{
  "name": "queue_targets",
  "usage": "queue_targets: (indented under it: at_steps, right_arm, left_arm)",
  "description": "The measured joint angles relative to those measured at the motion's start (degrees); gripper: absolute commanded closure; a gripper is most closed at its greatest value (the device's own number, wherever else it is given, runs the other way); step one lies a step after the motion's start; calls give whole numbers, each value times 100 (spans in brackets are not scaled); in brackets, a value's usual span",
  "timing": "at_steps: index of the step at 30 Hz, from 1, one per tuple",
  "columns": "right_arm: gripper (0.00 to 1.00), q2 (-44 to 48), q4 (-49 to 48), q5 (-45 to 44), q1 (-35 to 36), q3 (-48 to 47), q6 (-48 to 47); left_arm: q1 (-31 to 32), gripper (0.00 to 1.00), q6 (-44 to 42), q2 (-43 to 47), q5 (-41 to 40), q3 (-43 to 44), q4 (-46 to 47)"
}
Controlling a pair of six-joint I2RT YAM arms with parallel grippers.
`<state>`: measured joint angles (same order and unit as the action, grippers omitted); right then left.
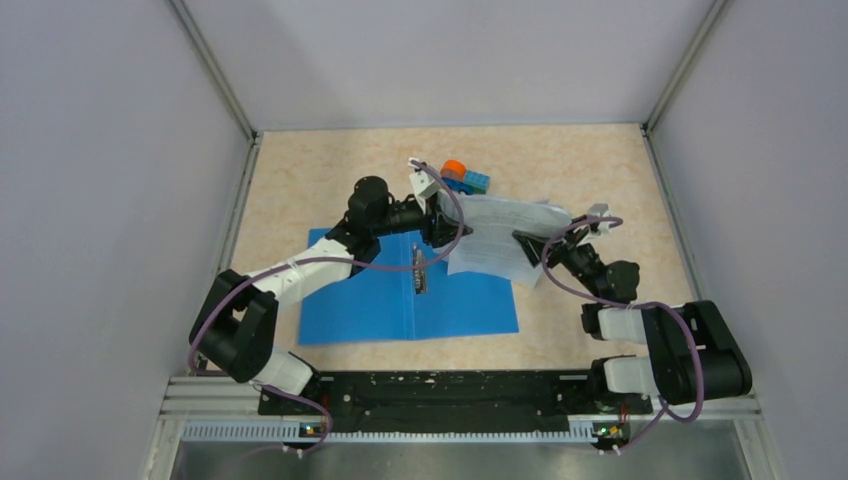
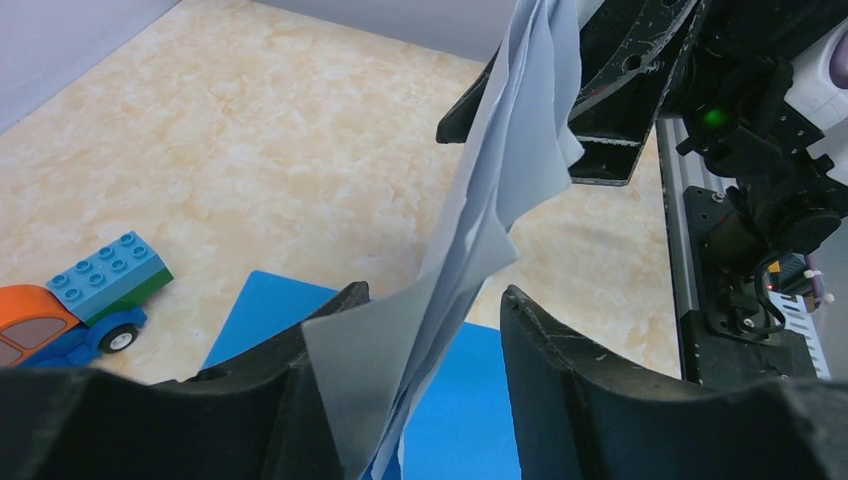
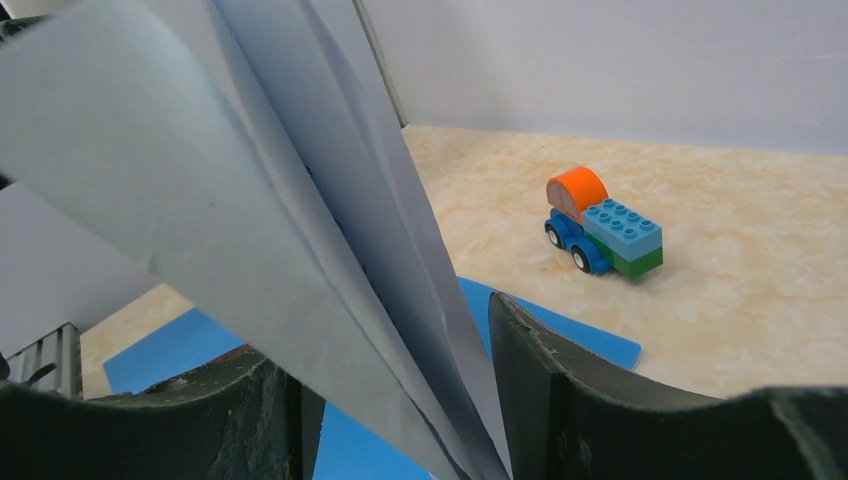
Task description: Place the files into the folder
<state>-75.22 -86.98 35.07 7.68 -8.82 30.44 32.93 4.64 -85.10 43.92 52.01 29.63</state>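
Beige marbled table (image 1: 300, 200) lies under both arms. The left arm stretches high across the folder (image 1: 360, 290), and the right arm bends in from the folder's right side. The left gripper (image 2: 430, 310) stands part open astride the files (image 1: 500, 235), one finger touching them and a sliver of gap at the other. The right gripper (image 3: 390, 340) stands part open around their opposite edge, and the sheets hang aloft over the folder's far right corner. Only the top view shows the folder lying open and flat; the wrist views show the sheets fanned. A toy truck (image 1: 465, 177) sits beyond the folder's far edge.
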Motion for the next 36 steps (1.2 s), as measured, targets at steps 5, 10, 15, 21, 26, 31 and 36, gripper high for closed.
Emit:
queue_targets:
  at_steps: [5,10,15,21,26,31,36]
  right_arm:
    - [43,0,0,11,66,0,-42]
    - [43,0,2,7,164,-107,-74]
    - [43,-68,0,-31,284,-214,-96]
    - [43,-260,-13,-98,415,-256,-129]
    - [43,-415,-9,-190,498,-258,-129]
    - [43,-420,-9,-352,498,-256,-195]
    - [43,-420,-11,-402,498,-254,-236]
  left_arm:
    - [-24,45,258,9,116,-17,175]
    - [-24,46,590,9,236,-72,533]
    - [-2,46,776,9,302,-92,706]
    - [55,46,935,-4,323,-90,859]
    - [105,46,1029,-76,321,-92,944]
    - [105,42,938,-46,278,-181,942]
    - [15,37,767,133,284,-352,732]
